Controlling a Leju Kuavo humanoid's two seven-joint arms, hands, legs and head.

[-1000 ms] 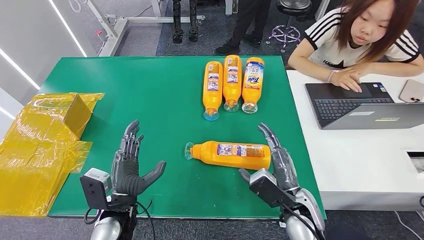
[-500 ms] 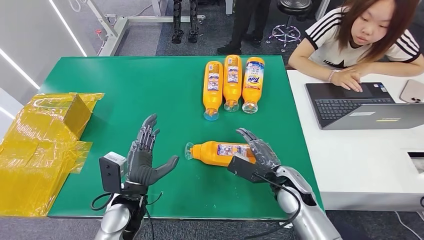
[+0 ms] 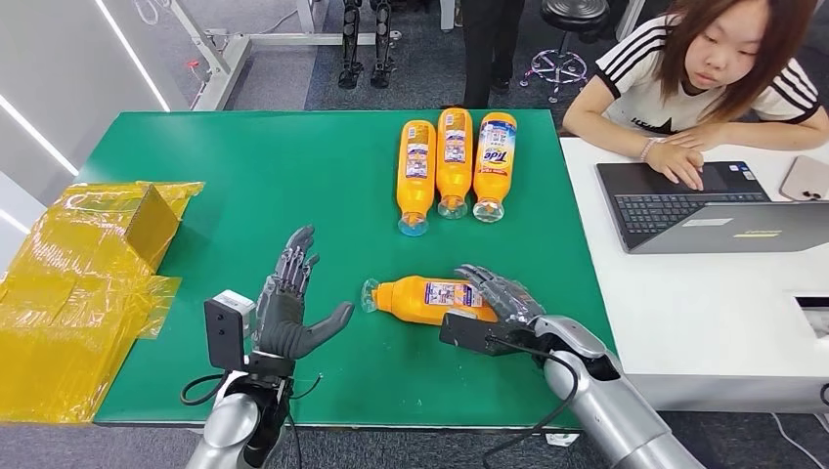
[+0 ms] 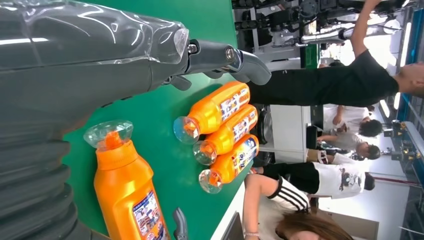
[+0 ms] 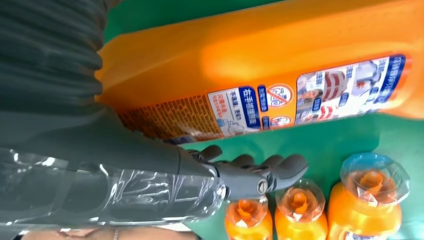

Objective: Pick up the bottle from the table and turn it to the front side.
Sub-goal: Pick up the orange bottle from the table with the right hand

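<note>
An orange detergent bottle (image 3: 420,296) lies on its side on the green table (image 3: 293,186), with its clear cap pointing left and a back label facing up. My right hand (image 3: 497,299) lies over the bottle's base end, fingers draped across the top, not closed round it. In the right wrist view the bottle (image 5: 280,65) sits close against the right hand (image 5: 150,165), whose fingers (image 5: 260,167) reach past its far side. My left hand (image 3: 289,303) hovers open to the left of the cap, holding nothing. In the left wrist view the bottle (image 4: 127,190) lies beside the left hand (image 4: 100,60).
Three more orange bottles (image 3: 454,161) lie side by side at the table's back. Yellow wrapped boxes (image 3: 88,274) crowd the left edge. At the right stands a white desk (image 3: 704,313) with a laptop (image 3: 704,205), a phone (image 3: 807,176) and a seated person (image 3: 704,68).
My right hand swung left from beside the bottle's base and settled over it. My left hand moved closer to the cap. The bottle has stayed put.
</note>
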